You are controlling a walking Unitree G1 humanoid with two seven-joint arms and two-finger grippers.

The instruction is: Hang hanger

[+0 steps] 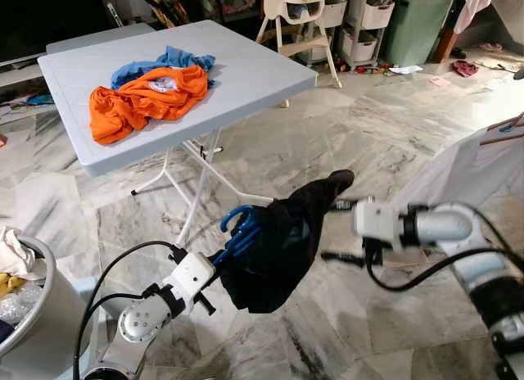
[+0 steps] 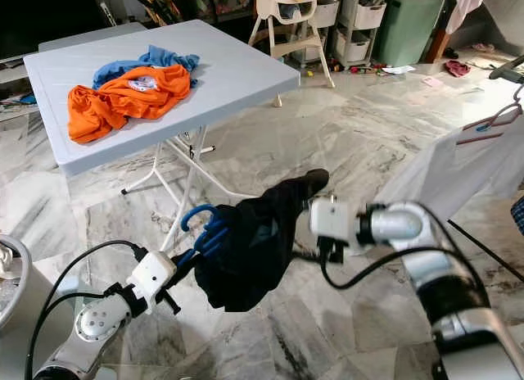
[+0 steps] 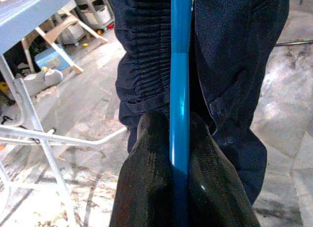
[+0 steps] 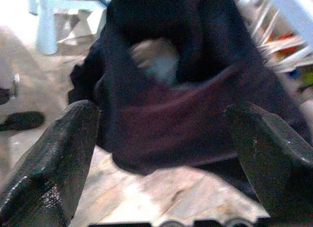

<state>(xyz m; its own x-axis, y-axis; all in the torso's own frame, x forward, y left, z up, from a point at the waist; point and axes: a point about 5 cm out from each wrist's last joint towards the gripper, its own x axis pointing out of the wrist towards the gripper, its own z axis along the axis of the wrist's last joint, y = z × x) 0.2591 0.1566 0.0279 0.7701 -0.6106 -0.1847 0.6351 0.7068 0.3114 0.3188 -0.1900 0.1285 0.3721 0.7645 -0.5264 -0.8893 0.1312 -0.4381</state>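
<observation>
The blue hanger point(image 1: 240, 229) is already loaded: a dark navy garment point(image 1: 278, 249) is draped over it, and the left gripper point(image 3: 179, 153) is clamped on the hanger's blue bar, its two black fingers pressed against either side of the bar in the left wrist view. Hanger and garment are held up over the marble floor point(image 1: 385, 134), below and in front of the near edge of the tabletop point(image 1: 254, 77), just by its white folding legs.

The right gripper point(image 4: 161, 139) is at the far side of the garment from the hanger hook, its fingers spread wide with the dark cloth between them but not pinched; it looks placed to steady or straighten the fabric, not to carry it.

So the dressing of the hanger looks done, or nearly so. The hanging itself is not: the hook is on no rail. A likely destination lies well away from the tabletop, on the robot's right, where a white garment point(image 2: 458, 167) hangs with another hanger point(image 2: 491, 122) above it. Carrying the load there and hooking it on remains. An orange shirt point(image 1: 143, 101) and a blue one point(image 1: 168, 62) lie on the tabletop.
</observation>
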